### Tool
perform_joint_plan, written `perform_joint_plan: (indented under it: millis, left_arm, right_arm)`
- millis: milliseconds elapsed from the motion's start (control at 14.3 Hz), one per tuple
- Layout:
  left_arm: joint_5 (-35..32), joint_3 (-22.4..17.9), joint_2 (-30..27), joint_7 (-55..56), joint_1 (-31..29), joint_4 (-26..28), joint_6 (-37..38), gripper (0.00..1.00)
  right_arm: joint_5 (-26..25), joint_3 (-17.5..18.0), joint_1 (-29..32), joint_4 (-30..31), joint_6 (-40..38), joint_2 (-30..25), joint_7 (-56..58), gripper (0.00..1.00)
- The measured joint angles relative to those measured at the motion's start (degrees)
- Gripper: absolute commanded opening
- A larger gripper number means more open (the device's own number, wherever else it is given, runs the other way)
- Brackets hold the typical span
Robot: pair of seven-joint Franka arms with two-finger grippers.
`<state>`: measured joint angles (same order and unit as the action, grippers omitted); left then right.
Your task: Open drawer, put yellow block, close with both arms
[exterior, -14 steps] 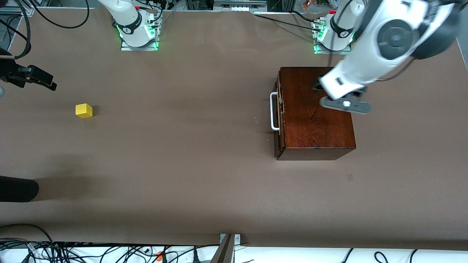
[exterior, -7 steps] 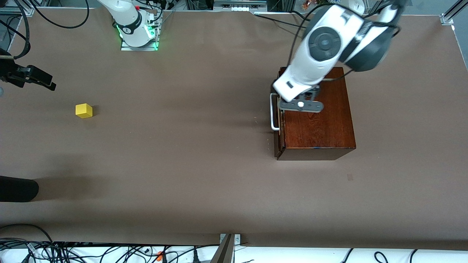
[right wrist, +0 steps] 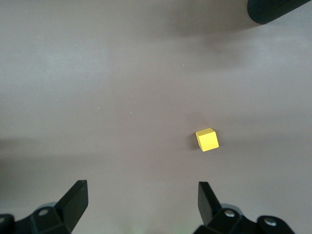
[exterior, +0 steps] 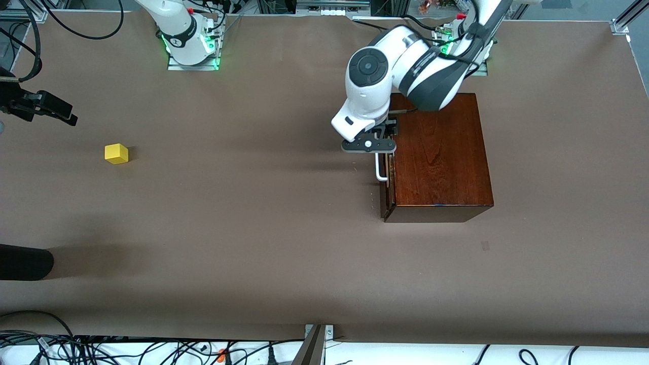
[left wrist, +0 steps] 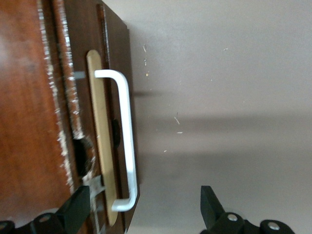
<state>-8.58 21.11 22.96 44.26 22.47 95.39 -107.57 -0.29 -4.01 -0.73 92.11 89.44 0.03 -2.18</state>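
The dark-brown box (exterior: 438, 157) stands toward the left arm's end of the table. Its drawer (exterior: 388, 187) faces the right arm's end, and the white bar handle (exterior: 379, 170) (left wrist: 127, 141) sticks out from it. My left gripper (exterior: 374, 144) (left wrist: 145, 207) hangs open over the handle. One end of the bar lies between its fingers (left wrist: 78, 207), untouched. The yellow block (exterior: 116, 153) (right wrist: 207, 140) sits on the table toward the right arm's end. My right gripper (exterior: 56, 110) (right wrist: 141, 202) waits open over bare table beside the block, holding nothing.
A black rounded object (exterior: 25, 262) (right wrist: 278, 9) pokes in at the table's edge, nearer the front camera than the block. Cables (exterior: 101, 347) run along the table's near edge. Brown tabletop (exterior: 253, 177) spreads between block and box.
My left arm has swung from over the box's top toward the right arm's end, and its gripper now hangs over the drawer handle. The right arm and the block have not moved.
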Motion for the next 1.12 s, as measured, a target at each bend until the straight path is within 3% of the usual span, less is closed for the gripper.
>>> perform_joint_plan:
  millis: [418, 1115]
  left_arm:
    - [-8.6, -0.1, 4.1, 1.3, 0.1, 0.0, -2.1, 1.00]
    - [-9.1, 0.0, 6.2, 4.4, 1.7, 0.0, -3.2, 1.00]
  right_arm:
    - [0.0, 0.0, 0.0, 0.0, 0.0, 0.0, 0.0, 1.00]
    - [0.0, 0.0, 0.0, 0.0, 0.0, 0.0, 0.0, 1.00]
